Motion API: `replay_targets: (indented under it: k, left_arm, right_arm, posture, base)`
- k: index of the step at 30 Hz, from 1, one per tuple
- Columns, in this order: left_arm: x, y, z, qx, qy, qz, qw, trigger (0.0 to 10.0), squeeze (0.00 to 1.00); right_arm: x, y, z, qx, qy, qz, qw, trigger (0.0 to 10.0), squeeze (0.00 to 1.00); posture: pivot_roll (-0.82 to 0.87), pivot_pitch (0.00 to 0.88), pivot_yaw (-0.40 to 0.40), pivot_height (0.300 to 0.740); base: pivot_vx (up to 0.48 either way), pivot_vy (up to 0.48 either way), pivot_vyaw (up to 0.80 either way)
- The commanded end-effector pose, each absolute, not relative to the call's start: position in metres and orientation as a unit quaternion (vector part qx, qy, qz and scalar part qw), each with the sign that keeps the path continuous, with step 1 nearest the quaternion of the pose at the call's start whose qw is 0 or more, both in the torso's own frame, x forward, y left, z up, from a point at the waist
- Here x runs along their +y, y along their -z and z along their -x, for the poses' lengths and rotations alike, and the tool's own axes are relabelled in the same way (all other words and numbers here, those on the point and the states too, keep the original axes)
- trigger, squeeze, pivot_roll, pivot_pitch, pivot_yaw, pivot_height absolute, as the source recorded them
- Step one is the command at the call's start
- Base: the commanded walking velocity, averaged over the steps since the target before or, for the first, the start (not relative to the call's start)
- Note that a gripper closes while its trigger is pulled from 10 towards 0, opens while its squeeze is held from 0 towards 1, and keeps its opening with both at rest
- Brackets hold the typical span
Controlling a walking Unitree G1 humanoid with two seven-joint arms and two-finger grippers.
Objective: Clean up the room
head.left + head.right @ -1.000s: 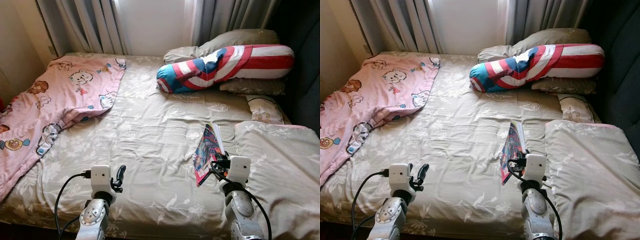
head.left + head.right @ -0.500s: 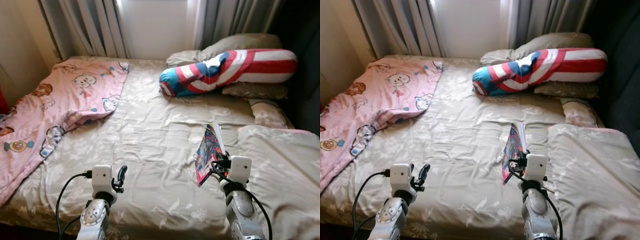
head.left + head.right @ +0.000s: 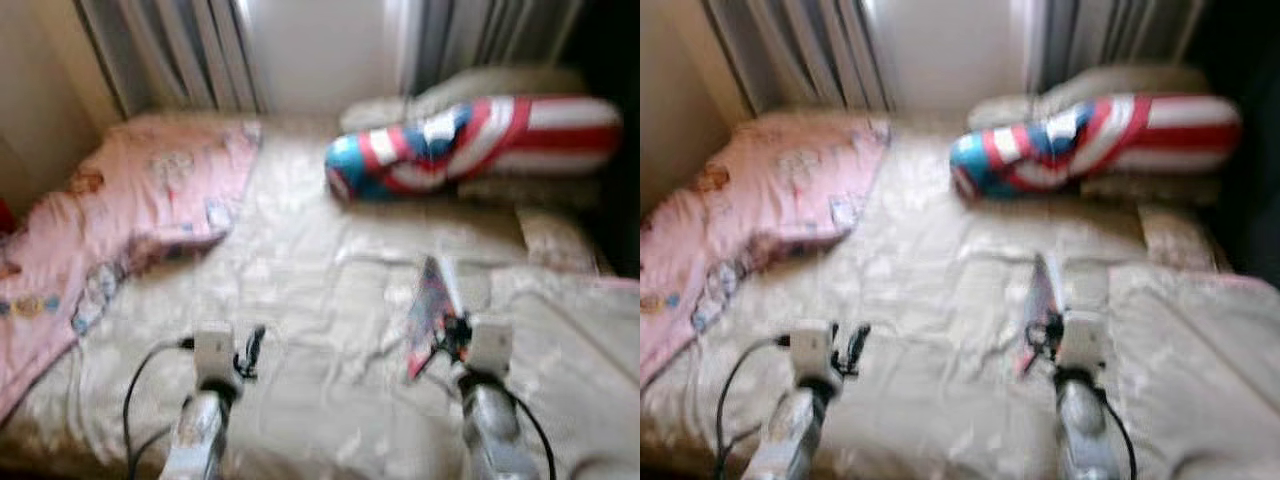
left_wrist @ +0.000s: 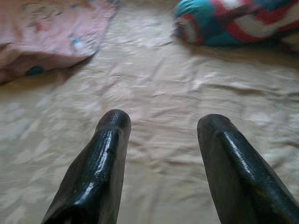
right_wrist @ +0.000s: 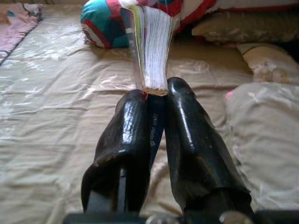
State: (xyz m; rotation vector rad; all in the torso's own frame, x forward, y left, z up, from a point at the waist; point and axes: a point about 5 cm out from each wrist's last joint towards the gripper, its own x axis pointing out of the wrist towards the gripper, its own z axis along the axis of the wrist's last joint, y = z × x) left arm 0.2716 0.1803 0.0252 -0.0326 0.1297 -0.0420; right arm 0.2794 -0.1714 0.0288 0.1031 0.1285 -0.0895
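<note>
Right wrist view gives you the clearest read: the right gripper (image 5: 156,100) is clamped on a book (image 5: 152,46), its pages fanned upward between the two black fingers (image 5: 126,135). In the blurred left eye view, you see that book (image 3: 430,315) held upright at lower right of centre, above the beige bed (image 3: 320,300). Your left gripper (image 4: 161,123) hovers over the sheet at lower left with its fingers spread and nothing between them. A pink blanket (image 3: 120,220) lies at the left, a striped bolster (image 3: 470,145) at upper right, and a folded duvet (image 3: 580,350) at the right edge.
</note>
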Motion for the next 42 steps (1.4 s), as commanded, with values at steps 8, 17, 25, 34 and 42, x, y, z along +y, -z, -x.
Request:
replay_targets:
  k: [8,17,25,34,42]
  left_arm:
    - [0.1854,-0.0212,-0.2661,0.077,0.010,0.021,0.997,10.0,0.00]
    - [0.1843,-0.0201,-0.2657,0.080,0.012,0.020,0.996,10.0,0.00]
    - [0.1863,-0.0180,-0.2653,0.085,0.011,0.019,0.996,10.0,0.00]
    - [0.1894,-0.0181,-0.2668,0.084,0.008,0.017,0.996,10.0,0.00]
    - [0.1895,-0.0189,-0.2660,0.080,0.008,0.017,0.997,10.0,0.00]
  right_arm:
    - [-0.1618,-0.0347,-0.2826,0.048,0.031,-0.061,0.996,10.0,0.00]
    - [-0.1645,-0.0321,-0.2801,0.056,0.039,-0.054,0.996,10.0,0.00]
    - [-0.1638,-0.0289,-0.2816,0.073,0.042,-0.047,0.995,10.0,0.00]
    - [-0.1598,-0.0319,-0.2809,0.054,0.032,-0.052,0.997,10.0,0.00]
    - [-0.1605,-0.0324,-0.2815,0.055,0.033,-0.050,0.997,10.0,0.00]
  posture:
    - [-0.01,0.044,-0.001,0.740]
    - [-0.01,0.048,0.001,0.740]
    - [-0.01,0.043,0.003,0.710]
    - [-0.01,0.026,0.006,0.680]
    - [-0.01,0.045,0.006,0.680]
  base:
    - [0.000,0.000,0.00]
    - [0.000,0.000,0.00]
    - [0.000,0.000,0.00]
    - [0.000,0.000,0.00]
    - [0.000,0.000,0.00]
